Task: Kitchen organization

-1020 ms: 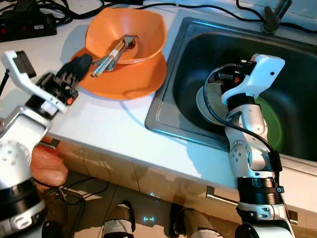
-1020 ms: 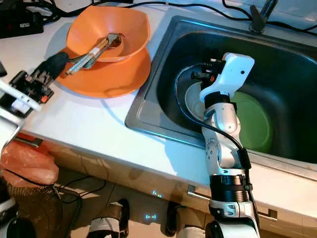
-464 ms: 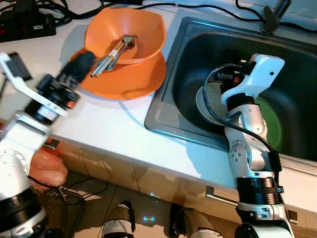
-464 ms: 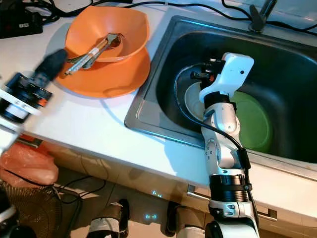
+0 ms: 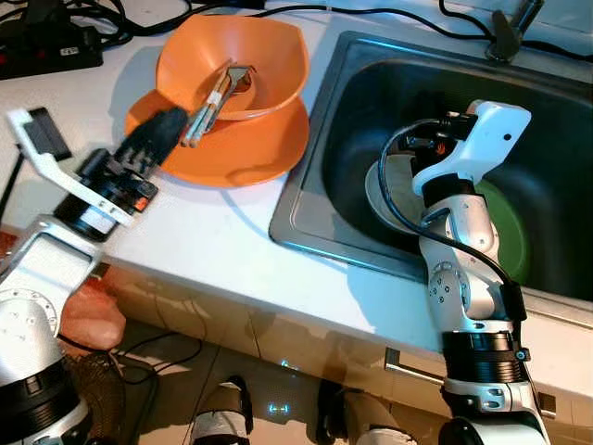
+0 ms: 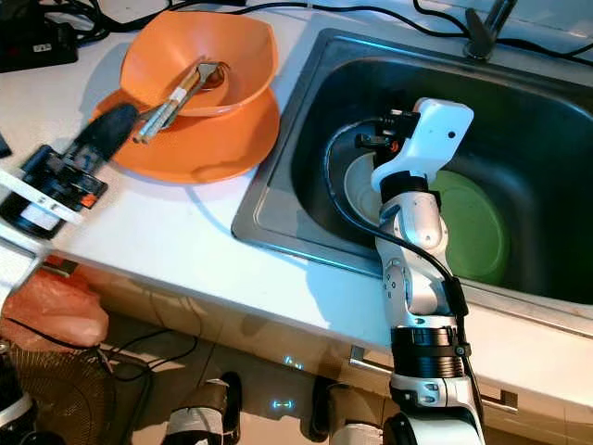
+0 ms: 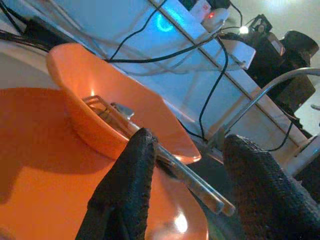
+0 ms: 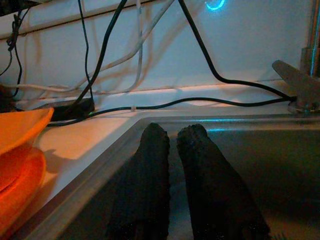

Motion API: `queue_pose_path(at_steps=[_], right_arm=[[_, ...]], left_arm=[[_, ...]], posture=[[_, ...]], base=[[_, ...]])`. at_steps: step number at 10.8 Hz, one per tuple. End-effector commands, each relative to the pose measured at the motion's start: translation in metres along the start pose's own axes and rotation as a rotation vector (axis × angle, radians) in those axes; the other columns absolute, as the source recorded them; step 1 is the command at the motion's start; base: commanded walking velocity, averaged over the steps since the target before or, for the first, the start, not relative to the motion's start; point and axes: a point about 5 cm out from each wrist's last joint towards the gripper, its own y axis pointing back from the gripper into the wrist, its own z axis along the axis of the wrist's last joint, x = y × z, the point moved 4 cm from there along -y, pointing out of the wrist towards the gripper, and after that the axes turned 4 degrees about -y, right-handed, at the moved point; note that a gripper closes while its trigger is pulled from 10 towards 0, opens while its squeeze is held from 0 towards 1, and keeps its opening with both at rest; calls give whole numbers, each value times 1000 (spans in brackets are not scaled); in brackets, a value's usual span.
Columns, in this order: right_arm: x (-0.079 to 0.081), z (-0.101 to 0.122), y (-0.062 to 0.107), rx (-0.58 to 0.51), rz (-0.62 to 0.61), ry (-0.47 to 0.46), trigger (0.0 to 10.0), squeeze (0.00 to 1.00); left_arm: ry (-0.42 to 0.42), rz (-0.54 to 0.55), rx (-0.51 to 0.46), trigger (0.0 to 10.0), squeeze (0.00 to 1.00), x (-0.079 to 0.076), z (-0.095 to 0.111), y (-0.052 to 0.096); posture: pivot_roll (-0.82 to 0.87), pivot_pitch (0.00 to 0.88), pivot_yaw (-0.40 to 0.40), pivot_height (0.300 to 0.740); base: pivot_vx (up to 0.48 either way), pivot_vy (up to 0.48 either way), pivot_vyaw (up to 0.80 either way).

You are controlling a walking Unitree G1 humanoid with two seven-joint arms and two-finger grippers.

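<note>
Utensils (image 5: 211, 97): a bundle of metal cutlery lying in the orange bowl (image 5: 264, 51), handles sticking out over its near rim toward the left end effector (image 7: 187, 185). Bowl sits on the orange plate (image 5: 250, 148), plate on the white table (image 5: 199, 232), beside the sink (image 5: 306, 218).

Left end effector: fingers apart, one on each side of the protruding handles, above the plate's near edge. One finger (image 7: 132, 170) is touching the handles; the other stands off with a clear gap. Not clamped on them. In the head views its black tip (image 6: 116, 125) meets the handle ends.

Right end effector (image 8: 172, 165): above the sink basin, fingers together, a thin slit between them, holding nothing. A white plate (image 5: 394, 190) lies below it on the sink floor, with a green plate (image 6: 477, 227) beside that, farther along the basin, partly hidden by the arm.

Beyond the end effectors: black and white cables (image 8: 150, 105) run along the back of the table by the wall; faucet base (image 6: 482, 37) at the sink's far rim; power strip (image 5: 51, 46) behind the bowl
</note>
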Motion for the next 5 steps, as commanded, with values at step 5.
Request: queue_pose_path(at_steps=[5], right_arm=[[-6, -7, 5, 22, -20, -2, 10000, 0]], left_arm=[[55, 20, -41, 10000, 0, -7, -1, 13]], posture=[[163, 268, -10, 740]], base=[[0, 0, 0]])
